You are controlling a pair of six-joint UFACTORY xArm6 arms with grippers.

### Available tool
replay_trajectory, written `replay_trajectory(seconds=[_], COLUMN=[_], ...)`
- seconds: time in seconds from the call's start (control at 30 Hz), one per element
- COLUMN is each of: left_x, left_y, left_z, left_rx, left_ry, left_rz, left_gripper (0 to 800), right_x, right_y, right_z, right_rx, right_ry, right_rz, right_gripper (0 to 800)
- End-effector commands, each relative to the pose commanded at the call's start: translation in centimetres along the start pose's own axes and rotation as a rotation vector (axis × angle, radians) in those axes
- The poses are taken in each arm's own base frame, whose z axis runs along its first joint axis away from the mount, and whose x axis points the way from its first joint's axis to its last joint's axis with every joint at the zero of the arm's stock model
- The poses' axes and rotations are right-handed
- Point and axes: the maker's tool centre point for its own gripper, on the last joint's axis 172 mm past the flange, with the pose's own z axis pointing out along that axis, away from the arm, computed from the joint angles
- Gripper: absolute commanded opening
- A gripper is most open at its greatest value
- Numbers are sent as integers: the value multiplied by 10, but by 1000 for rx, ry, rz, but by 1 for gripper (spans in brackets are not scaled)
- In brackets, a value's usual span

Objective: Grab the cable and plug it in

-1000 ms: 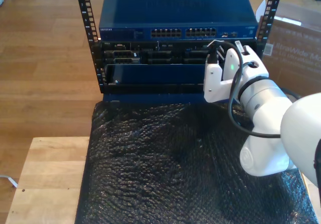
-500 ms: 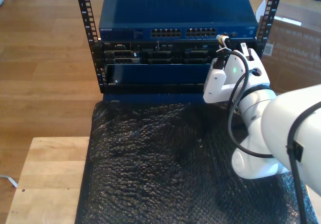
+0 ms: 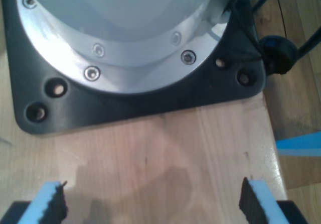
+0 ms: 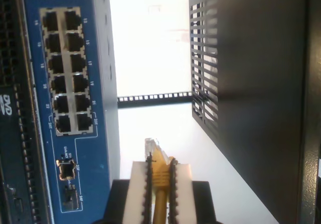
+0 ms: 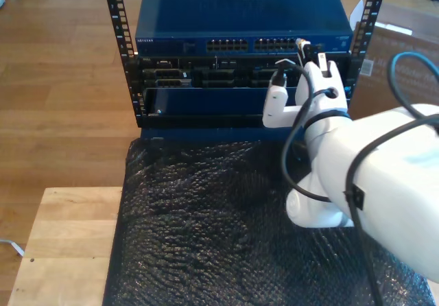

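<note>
The cable (image 4: 160,179) is yellow and ends in a small clear plug (image 4: 152,146). My second gripper (image 4: 160,164) is shut on it, its white pads (image 4: 136,184) clamped just behind the plug. The plug points past the blue network switch (image 4: 95,133), close to its last block of ports (image 4: 67,68) and apart from them. In the exterior view, the second gripper (image 5: 306,51) holds the plug (image 5: 300,43) at the switch's (image 5: 178,45) right-hand ports. My first gripper (image 3: 153,204) is open over bare wood, with nothing between its blue-padded fingers (image 3: 50,204).
A black rack (image 5: 116,25) holds the switch above darker equipment (image 5: 206,100). Black bubble wrap (image 5: 219,217) covers the wooden table (image 5: 62,244). A cardboard box (image 5: 405,66) stands at the exterior view's right. An arm's black base plate (image 3: 140,101) lies ahead of the first gripper.
The second arm has swung toward the exterior view's left and lifted its gripper, carrying the yellow plug up to the level of the switch's ports.
</note>
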Motion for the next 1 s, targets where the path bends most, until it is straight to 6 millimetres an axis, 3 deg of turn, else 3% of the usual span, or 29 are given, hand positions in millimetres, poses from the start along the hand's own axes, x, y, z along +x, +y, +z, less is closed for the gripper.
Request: replay_trajectory(seconds=[0.37, 0.83, 1.0], left_x=[0, 0, 0], left_y=[0, 0, 0], left_z=[0, 0, 0], left_rx=[0, 0, 0], left_ry=[0, 0, 0], left_rz=[0, 0, 0], left_gripper=[800, 800, 800], right_x=[-2, 7, 9], right_y=[-10, -33, -32], right_z=[3, 24, 31], right_rx=[-36, -20, -28], right_ry=[-63, -60, -61], right_rz=[-65, -47, -38], right_gripper=[0, 0, 0])
